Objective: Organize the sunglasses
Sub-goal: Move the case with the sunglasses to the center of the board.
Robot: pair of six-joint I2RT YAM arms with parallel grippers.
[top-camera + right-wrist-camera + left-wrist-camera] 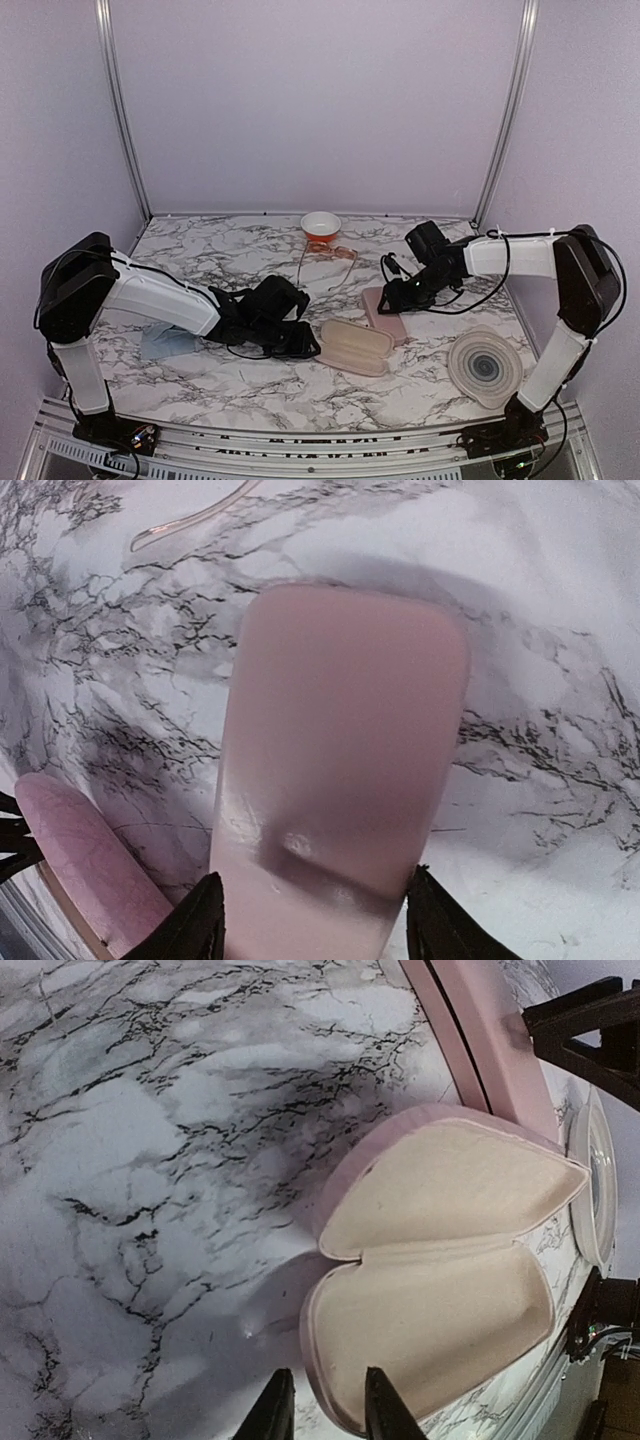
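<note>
- surface: a white marble table with dark veining, my two bases bolted at its near edge.
- room: plain lavender walls on three sides, with aluminium posts rising from the far corners.
- far centre: a white bowl with an orange outside.
- task item: the sunglasses, thin wire with an orange-brown tint, lie flat on the marble just in front of the bowl, apart from both of my grippers. i can make out only one pair.
- the right wrist view shows a thin pale curved temple piece on the marble beyond the closed case. i cannot tell which pair it belongs to.
- mid-table: an open pink case, cream lining up, and a closed pink case just behind it on the right.
- near right: a round ribbed disc. near left: a blue cloth, partly under my left arm.
- left gripper: low at the left end of the open case, fingers drawn narrow, one inside and one outside the rim of the near half. i cannot tell whether they actually pinch that rim.
- right gripper: spread wide across one end of the closed case, one finger against each long side, clamping it. the case lies flat on the table.
</note>
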